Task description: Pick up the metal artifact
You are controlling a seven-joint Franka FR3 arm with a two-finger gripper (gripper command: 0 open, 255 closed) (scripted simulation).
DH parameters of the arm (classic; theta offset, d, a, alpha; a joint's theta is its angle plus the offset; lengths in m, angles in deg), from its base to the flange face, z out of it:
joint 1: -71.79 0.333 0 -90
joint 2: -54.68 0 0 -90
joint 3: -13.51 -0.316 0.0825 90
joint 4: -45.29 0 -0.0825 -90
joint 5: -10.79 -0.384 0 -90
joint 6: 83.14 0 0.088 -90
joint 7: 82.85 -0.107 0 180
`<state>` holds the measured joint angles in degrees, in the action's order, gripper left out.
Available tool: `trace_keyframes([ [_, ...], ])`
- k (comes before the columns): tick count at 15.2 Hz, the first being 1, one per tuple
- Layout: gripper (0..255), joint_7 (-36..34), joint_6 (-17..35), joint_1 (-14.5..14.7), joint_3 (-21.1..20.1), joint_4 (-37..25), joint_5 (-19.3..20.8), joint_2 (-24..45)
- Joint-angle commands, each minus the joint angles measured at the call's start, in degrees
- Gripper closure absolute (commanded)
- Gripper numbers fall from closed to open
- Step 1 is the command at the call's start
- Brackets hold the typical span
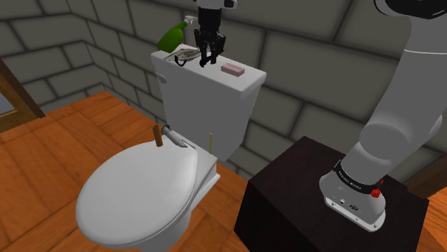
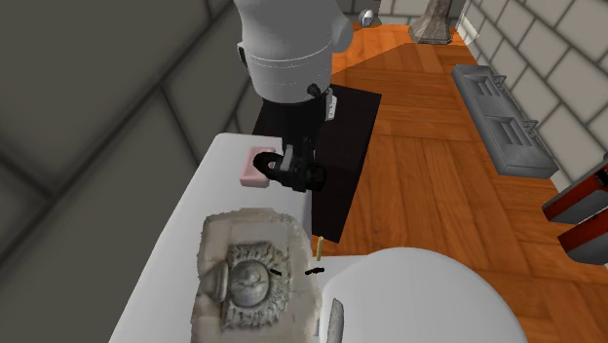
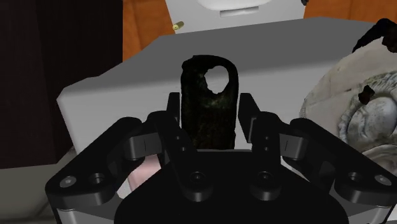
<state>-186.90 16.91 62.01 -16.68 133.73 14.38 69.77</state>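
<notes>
We judge the task about half done. The gripper [image 1: 208, 57] stands over the toilet's tank lid [image 1: 215, 72], and in the wrist view its jaws are clamped on the metal artifact [image 3: 205, 118], a dark, pitted tab with a hole near its far end. So the grasp is made and the lift is what is left. From these views we cannot tell whether the piece is clear of the lid or touching it, so we would raise it straight up before calling it picked up.

The artifact sits between the pink soap [image 1: 233, 69] and a grey embossed slab [image 2: 253, 278], which both rest on the tank lid.

As for containers, a green bottle [image 1: 172, 36] lies tilted at the far end of the lid beyond the slab, and we cannot tell what is in it. The tank is covered by its lid, and the toilet cover [image 1: 140, 197] is down over the bowl, so their insides are hidden from us.
</notes>
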Motion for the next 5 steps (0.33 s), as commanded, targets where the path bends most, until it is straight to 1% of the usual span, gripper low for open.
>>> trace_keyframes([
  [1,255,0.0,-1.4,0.0,-0.1,-1.2,-0.1,-0.2],
  [3,255,-0.1,-3.0,0.1,-0.1,-2.8,-0.1,-0.1],
  [5,255,-0.1,-3.1,0.2,-0.1,-3.0,-0.1,-0.1],
])
